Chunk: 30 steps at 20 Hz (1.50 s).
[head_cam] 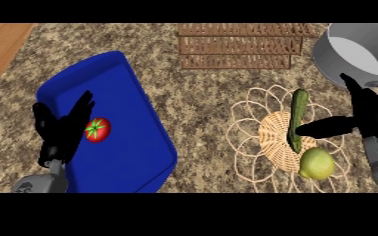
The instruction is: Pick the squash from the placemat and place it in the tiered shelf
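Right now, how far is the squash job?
Nothing is done yet: the squash lies on the placemat beside a lemon. In hand: the right hand reaches it, thumb beside it, not closed. Left: grasp, lift, carry to the shelf.

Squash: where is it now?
In the head view's right half, the squash lies on the woven placemat, just above the lemon, with the right hand reaching beside it.

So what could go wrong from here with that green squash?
The right hand reaches the long green squash from the side, so it might roll off the woven wicker placemat. The yellow lemon lies close and could get nudged. The grey metal pot stands beside the brown slatted tiered shelf, near the carrying path.
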Available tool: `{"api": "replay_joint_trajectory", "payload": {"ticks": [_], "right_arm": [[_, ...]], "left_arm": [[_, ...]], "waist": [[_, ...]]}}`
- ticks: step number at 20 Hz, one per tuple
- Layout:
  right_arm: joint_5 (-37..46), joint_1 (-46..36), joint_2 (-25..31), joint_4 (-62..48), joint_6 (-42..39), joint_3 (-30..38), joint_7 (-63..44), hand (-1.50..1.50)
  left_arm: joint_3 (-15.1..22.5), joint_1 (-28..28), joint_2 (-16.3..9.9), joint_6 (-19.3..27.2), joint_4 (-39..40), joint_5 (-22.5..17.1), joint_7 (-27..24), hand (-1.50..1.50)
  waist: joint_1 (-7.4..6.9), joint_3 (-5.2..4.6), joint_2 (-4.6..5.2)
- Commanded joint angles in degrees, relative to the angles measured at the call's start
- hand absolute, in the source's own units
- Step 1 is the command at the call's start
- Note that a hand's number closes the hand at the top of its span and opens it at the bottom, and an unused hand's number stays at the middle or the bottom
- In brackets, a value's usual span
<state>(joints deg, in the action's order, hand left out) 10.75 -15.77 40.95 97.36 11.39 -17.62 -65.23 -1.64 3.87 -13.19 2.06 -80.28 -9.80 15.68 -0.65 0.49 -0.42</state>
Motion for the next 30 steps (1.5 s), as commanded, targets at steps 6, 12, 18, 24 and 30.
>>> {"api": "replay_joint_trajectory", "payload": {"ticks": [6,12,18,24,30], "right_arm": [[6.7,-4.5,-7.2,-6.9,0.0,-2.7,-8.9,-1.50],[10.2,-3.2,-10.0,-10.6,0.0,-2.4,-7.0,-1.50],[14.4,-2.5,-12.1,-15.8,-0.5,-1.6,-3.4,-1.50],[17.2,-2.1,-14.7,-21.2,2.5,1.8,4.0,-1.50],[18.1,-6.6,-17.0,-26.7,0.3,4.8,7.2,-1.50]], "left_arm": [[-1.3,-0.7,0.1,-2.0,5.7,-0.4,-1.6,0.00],[-0.1,-3.3,2.1,-0.7,3.5,0.8,-2.0,0.00],[-0.2,-2.2,1.4,-1.3,1.8,0.5,1.3,0.00],[-0.7,-1.9,1.4,-0.2,0.6,1.5,2.8,0.00],[-3.2,0.0,0.3,-3.3,4.3,-0.3,1.3,0.00]], "waist": [[0.15,-0.56,0.64],[0.33,-0.54,0.51],[0.32,-0.50,0.51],[0.41,-0.47,0.46],[0.30,-0.49,0.55]]}}
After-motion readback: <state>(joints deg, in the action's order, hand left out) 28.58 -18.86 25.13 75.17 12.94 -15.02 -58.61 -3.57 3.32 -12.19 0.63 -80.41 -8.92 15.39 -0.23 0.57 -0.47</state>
